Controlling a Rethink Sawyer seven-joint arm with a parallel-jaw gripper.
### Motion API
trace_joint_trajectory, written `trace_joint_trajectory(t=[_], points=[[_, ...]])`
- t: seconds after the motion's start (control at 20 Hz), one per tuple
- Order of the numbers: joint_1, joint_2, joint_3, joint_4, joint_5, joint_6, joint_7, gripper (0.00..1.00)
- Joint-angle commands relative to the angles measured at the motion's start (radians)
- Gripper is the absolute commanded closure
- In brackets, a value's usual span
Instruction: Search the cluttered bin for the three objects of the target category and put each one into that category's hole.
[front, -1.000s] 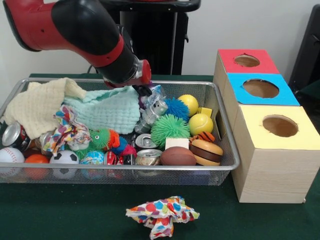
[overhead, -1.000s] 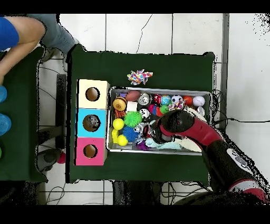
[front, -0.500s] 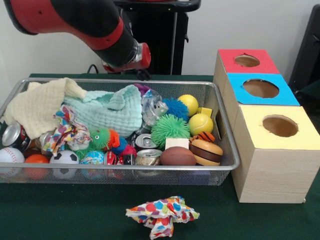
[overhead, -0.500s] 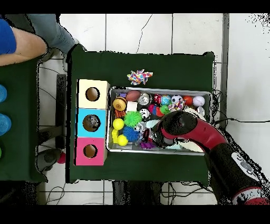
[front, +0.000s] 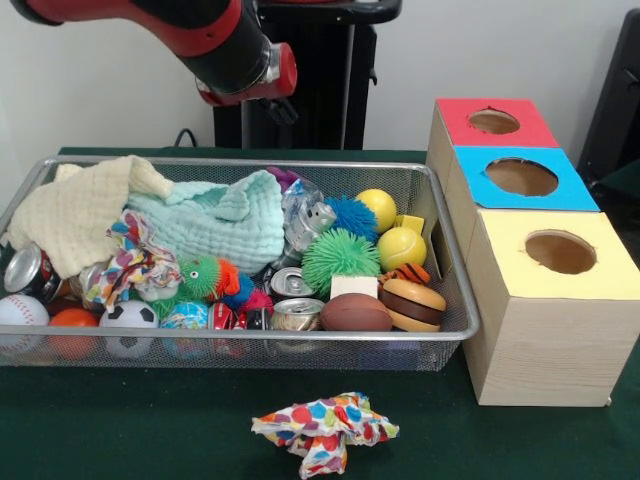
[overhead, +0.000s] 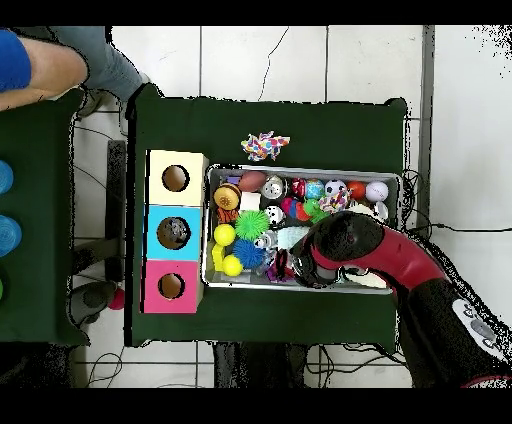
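- Wire bin (front: 455, 300): packed; cloths (front: 200, 215) cover its 9 o'clock half.
- Boxes (front: 545, 300) stand touching the bin at 3 o'clock.
- Green table (front: 120, 430) at 6 o'clock: open, except a crumpled patterned cloth (front: 325, 428).

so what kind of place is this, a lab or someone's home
Most likely a robotics lab: a red and black robot arm hangs over a wire bin of toys on a green table, beside wooden sorting boxes with coloured tops.
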Motion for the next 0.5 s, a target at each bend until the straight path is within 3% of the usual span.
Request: trace_joint_trajectory(t=[0.05,0.2,0.25,0.5], points=[[0.007,0.021,0.017,0.001,-0.099,-0.142,-0.027,1.0],[0.022,0.03,-0.012,0.009,-0.138,-0.27,0.031,1.0],[0.027,0.031,-0.024,0.015,-0.133,-0.276,0.069,0.0],[0.022,0.03,-0.023,0.035,-0.135,-0.361,0.089,0.0]])
